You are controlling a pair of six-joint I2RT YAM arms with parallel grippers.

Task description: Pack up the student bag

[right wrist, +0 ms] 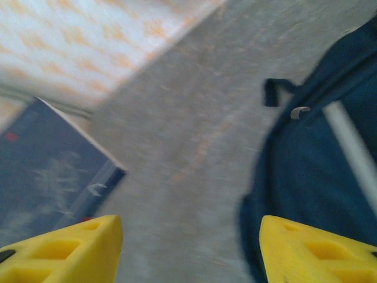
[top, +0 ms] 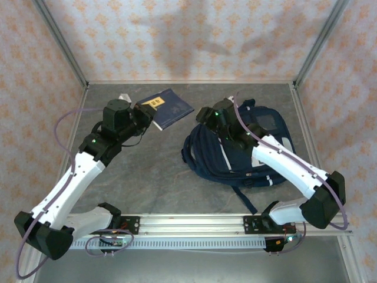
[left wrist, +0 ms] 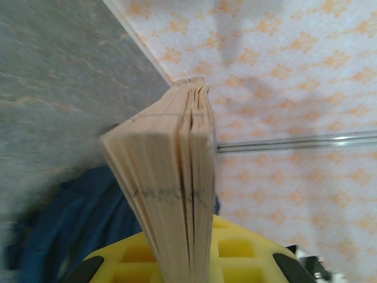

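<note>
Student bag (top: 247,150) lay flat on the grey table (top: 147,177), right of centre, with its dark straps (top: 244,197) trailing toward the near edge. The right arm reached across it from the near right corner. The right gripper (top: 205,115) hung over the bag's upper left edge. In the right wrist view the right gripper (right wrist: 191,247) had its yellow fingers (right wrist: 65,250) spread wide, with nothing between them but bare tabletop. The bag (right wrist: 312,177) filled the right side of that view, navy fabric with a pale stripe (right wrist: 353,153) running down it. Across a strip of table to the left was a dark blue book (right wrist: 47,171), blurred.

From above, the book (top: 171,109) was toward the back of the table, left of the bag and apart from it, and a small yellow label showed on its cover. The left gripper (top: 144,112) was clamped on the book's near left corner. In the left wrist view the left gripper (left wrist: 182,259) pinched the book (left wrist: 171,194) between its yellow jaws. The cream page edges stood on end toward the camera and fanned slightly at the top. Behind the pages, low and to the left, was a soft blue shape (left wrist: 65,224), probably the bag, though too blurred to be sure. I could not tell whether the book's far end touched the table or hung above it. The patterned wall (top: 188,35) closed off the back.
</note>
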